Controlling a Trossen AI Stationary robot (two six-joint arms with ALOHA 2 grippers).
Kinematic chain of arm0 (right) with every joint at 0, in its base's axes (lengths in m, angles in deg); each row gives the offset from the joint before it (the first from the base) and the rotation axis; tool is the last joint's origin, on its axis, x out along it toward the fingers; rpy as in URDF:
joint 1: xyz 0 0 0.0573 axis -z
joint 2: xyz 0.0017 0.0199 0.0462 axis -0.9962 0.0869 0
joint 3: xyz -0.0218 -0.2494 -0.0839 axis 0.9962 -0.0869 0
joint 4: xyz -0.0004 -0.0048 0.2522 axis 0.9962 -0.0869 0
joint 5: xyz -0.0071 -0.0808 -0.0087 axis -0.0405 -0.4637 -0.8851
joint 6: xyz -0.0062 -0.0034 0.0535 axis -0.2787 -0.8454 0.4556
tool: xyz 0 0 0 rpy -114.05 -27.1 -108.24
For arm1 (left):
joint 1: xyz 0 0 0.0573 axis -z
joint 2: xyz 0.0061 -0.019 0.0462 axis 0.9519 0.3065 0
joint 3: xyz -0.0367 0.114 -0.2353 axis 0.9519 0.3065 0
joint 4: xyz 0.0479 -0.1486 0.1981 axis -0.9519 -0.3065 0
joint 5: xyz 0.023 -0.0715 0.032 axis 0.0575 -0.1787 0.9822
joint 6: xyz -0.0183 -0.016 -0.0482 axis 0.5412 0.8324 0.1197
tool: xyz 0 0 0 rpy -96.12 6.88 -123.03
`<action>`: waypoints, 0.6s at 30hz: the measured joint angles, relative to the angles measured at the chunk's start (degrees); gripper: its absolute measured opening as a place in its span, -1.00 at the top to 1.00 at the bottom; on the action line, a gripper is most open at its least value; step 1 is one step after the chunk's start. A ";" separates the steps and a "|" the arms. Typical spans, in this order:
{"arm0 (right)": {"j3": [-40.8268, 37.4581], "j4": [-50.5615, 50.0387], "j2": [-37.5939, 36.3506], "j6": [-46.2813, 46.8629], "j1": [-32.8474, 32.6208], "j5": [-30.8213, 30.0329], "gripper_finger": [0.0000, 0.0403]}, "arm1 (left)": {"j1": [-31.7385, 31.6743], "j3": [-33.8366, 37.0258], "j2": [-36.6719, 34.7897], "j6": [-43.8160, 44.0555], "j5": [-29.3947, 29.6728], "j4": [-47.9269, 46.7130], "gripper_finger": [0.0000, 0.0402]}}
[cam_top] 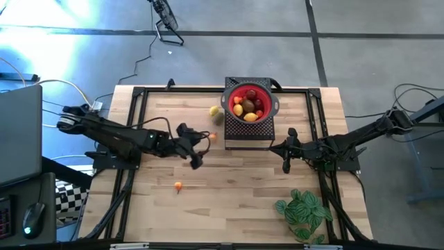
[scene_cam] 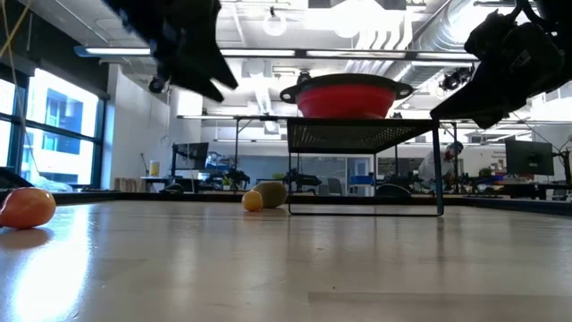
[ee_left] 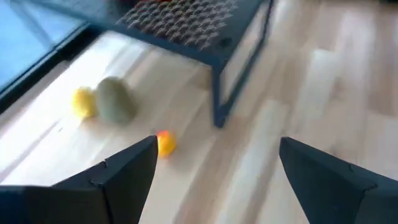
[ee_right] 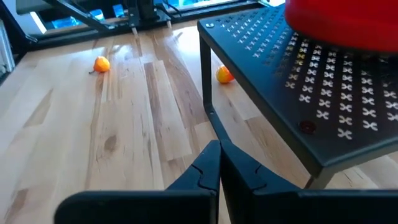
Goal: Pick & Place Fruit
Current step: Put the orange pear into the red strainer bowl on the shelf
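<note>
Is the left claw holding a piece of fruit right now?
No, the left claw is open and empty, with a small orange fruit lying on the table ahead of it.

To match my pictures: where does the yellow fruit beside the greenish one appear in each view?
High view: yellow fruit, just left of the black mesh stand.
Low view: on the table, left of the stand's leg.
Left wrist view: at the left, beside the greenish fruit.
Right wrist view: not in it.
Shared landmark: the stand.
</note>
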 joint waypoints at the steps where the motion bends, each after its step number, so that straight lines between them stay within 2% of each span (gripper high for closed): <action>1: 0.05 -0.09 0.00 0.02 0.02 0.00 0.99 | 0.00 1.62 -0.09 0.92 0.67 1.88 -0.64; 6: 0.01 -0.23 0.02 -0.15 -0.01 -0.01 0.99 | -2.38 8.76 0.00 2.08 -0.11 12.17 -0.64; 10: 0.01 -0.18 0.02 -0.15 0.00 -0.02 0.99 | -6.59 13.53 0.01 1.17 -1.88 19.96 -0.64; 18: 0.01 -0.08 0.01 -0.15 0.02 -0.14 0.99 | -16.26 16.70 -0.07 -0.58 -11.97 21.38 -0.64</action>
